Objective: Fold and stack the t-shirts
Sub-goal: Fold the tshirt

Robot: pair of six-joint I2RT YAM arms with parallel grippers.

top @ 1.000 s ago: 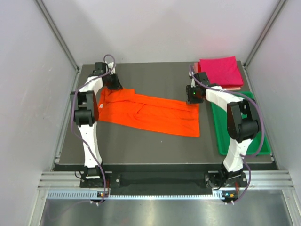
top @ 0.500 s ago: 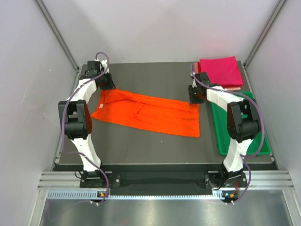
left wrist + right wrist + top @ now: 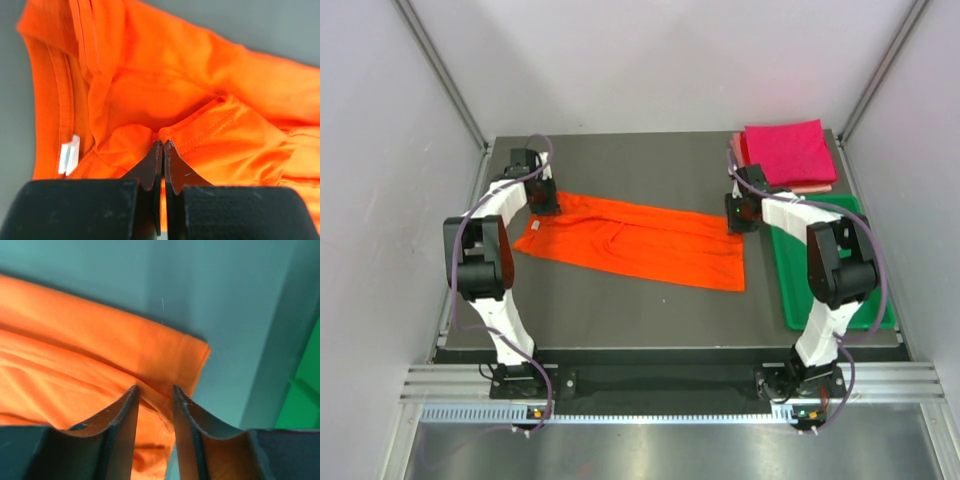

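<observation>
Top external view first: the orange t-shirt (image 3: 640,240) lies stretched in a long band across the middle of the dark table (image 3: 650,300), collar end to my left. My left gripper (image 3: 542,205) is down on that collar end. The right gripper (image 3: 740,215) is down at the shirt's far right corner. At the back right, the magenta t-shirt (image 3: 788,152) sits folded square on top of the pale pink t-shirt (image 3: 815,187), just beyond the green tray (image 3: 830,300).

On the left wrist camera, the left gripper (image 3: 162,144) has its jaws pressed together, pinching a small pucker of orange cloth beside the collar (image 3: 62,75), with a white label (image 3: 69,155) off to the side.

On the right wrist camera, the right gripper (image 3: 152,388) stands with its jaws a little apart, a raised fold of orange cloth showing in the gap, near the shirt's corner.
</observation>
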